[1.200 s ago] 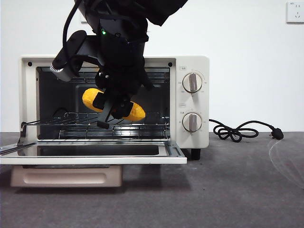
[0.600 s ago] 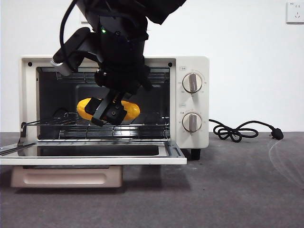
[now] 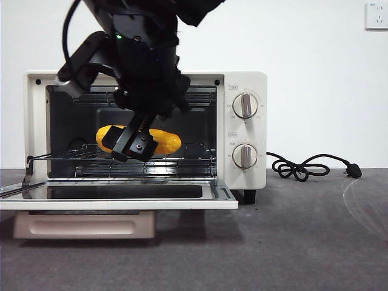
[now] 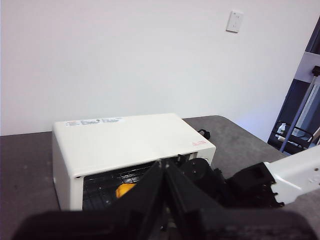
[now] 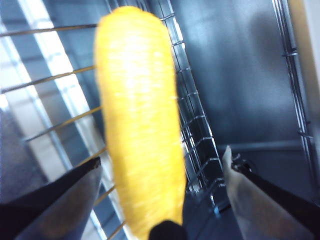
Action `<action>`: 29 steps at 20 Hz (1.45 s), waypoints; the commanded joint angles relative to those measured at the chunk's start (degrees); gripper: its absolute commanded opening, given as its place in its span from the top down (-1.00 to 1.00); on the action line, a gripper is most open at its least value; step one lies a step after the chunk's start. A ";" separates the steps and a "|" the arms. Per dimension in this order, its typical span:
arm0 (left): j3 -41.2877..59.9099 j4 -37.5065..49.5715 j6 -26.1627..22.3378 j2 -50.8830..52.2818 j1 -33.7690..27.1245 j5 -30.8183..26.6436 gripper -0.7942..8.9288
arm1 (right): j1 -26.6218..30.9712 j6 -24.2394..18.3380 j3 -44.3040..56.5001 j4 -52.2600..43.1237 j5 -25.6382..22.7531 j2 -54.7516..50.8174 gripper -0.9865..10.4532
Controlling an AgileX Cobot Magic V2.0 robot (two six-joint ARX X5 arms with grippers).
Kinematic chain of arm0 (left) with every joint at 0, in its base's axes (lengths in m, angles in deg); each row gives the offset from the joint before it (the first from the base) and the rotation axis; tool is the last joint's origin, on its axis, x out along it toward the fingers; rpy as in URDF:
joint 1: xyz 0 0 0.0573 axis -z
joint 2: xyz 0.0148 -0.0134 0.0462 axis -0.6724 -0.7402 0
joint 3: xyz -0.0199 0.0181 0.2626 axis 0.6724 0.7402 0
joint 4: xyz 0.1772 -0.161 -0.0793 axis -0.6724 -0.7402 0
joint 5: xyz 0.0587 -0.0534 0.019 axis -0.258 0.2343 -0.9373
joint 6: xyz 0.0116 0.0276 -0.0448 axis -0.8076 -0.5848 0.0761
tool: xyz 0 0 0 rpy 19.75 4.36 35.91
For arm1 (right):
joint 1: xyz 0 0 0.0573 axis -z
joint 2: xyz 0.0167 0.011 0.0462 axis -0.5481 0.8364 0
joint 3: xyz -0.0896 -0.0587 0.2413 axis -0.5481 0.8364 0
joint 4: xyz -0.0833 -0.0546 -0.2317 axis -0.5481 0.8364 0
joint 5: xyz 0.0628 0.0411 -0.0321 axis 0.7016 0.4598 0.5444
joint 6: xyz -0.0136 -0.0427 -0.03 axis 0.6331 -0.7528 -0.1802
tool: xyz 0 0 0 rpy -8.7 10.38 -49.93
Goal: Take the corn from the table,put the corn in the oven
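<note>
The right end effector (image 3: 134, 143) is reaching over the lowered oven (image 3: 245, 130) door with its jaws spread apart on either side of the corn (image 5: 140, 135), not clamping it, while the corn is lying on the wire rack (image 3: 182, 159) inside; the left end effector (image 4: 165, 167) is sitting closed farther back.

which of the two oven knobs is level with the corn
The lower knob. It sits at about the height of the corn lying on the wire rack; the upper knob is up by the oven cavity's top.
</note>
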 commanded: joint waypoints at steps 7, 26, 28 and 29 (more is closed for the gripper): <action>0.13 -0.94 0.55 0.26 0.11 -1.31 0.85 | -5.20 0.87 0.31 -1.73 -6.75 -0.20 0.12; 0.31 -7.43 0.55 -0.31 0.11 -14.27 0.85 | -24.13 4.42 0.31 0.37 -15.87 -13.70 0.12; 0.31 -7.91 0.50 -0.66 0.11 -17.53 0.85 | -27.52 6.32 0.31 3.17 -15.85 -16.79 0.13; 0.39 -7.93 0.50 -0.79 0.13 -18.51 0.85 | -28.98 7.26 0.31 4.48 -15.87 -18.05 0.15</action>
